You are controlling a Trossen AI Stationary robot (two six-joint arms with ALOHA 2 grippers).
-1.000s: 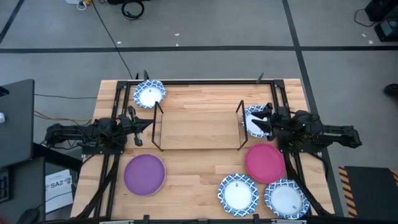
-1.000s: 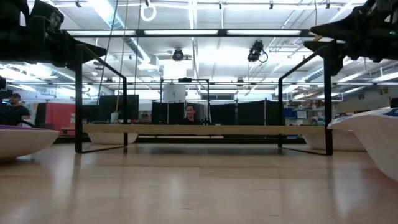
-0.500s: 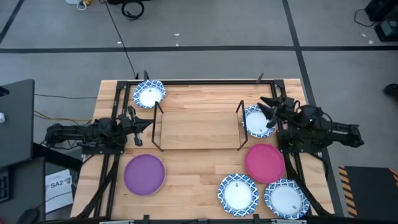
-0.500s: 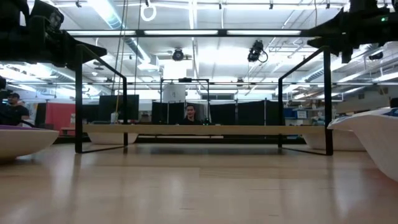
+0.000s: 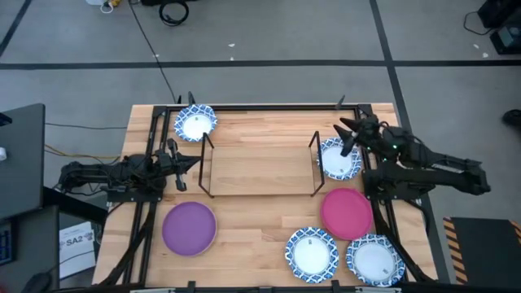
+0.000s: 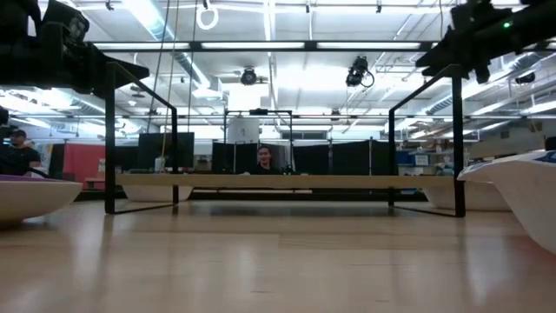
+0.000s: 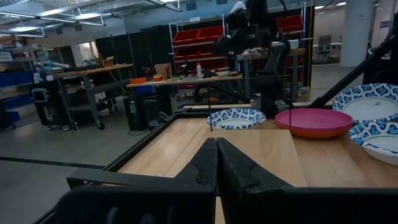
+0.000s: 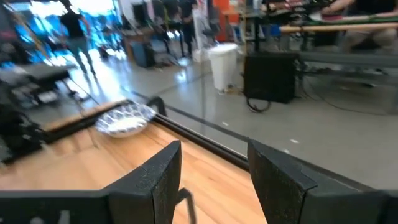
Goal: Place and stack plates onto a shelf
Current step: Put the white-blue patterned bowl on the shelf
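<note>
Near the table's right edge, the right gripper (image 5: 348, 130) hangs with its matte black fingers partly open and holding nothing, above the far rim of a round blue-and-white patterned plate (image 5: 339, 159) that lies just outside the shelf's right end. The shelf (image 5: 259, 169), thin black rods around a pale wooden board, sits mid-table with no plate on it, and the left gripper (image 5: 194, 159) waits shut beside its left end. Outward lie another patterned plate (image 5: 195, 124) at the far left corner, a smooth purple plate (image 5: 189, 227) near the front left, a magenta plate (image 5: 346, 212) and two more patterned plates (image 5: 310, 253) at the front right; a sheet on the floor reads "SA2" (image 5: 75, 241).
</note>
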